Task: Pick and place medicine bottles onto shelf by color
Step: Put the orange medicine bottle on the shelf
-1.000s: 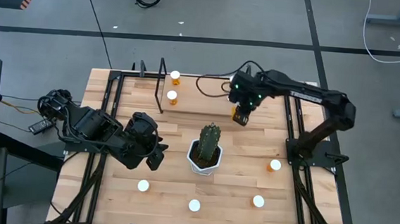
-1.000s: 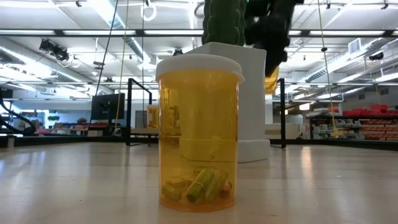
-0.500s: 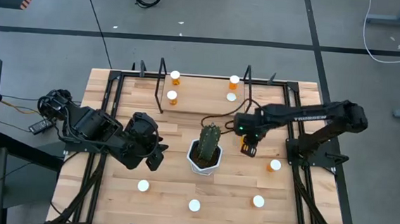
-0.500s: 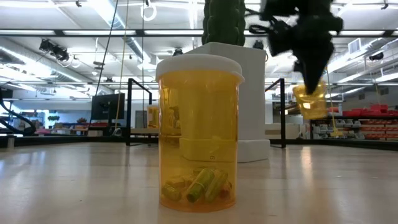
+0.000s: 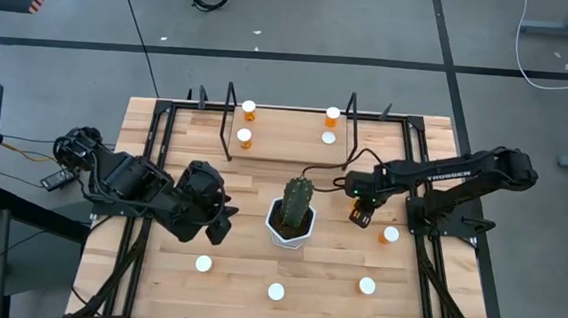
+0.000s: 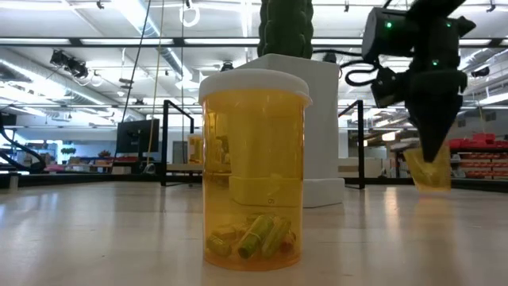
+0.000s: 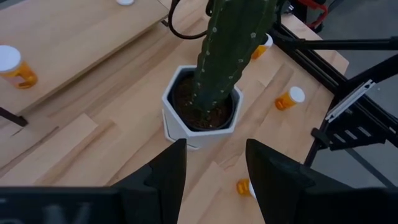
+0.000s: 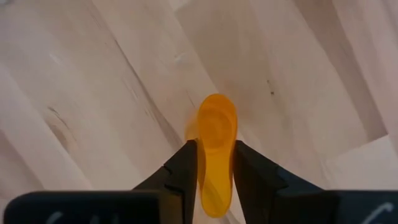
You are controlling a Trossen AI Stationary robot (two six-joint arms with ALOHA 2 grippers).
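Right wrist view: orange medicine bottle [image 8: 216, 149] pinched between the right gripper's [image 8: 214, 171] closed-in fingers, above the tabletop [image 8: 93, 93].

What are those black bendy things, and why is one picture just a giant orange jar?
Those are two robot arms at a wooden table, each with a two-finger gripper. One camera looks straight down. One sits at table height, so a nearby medicine bottle looks giant. One rides on each wrist. The right gripper pinches a small orange piece; what it is I cannot tell. The left gripper is open and empty by the cactus. More bottles stand around, and four sit on the shelf at the back.
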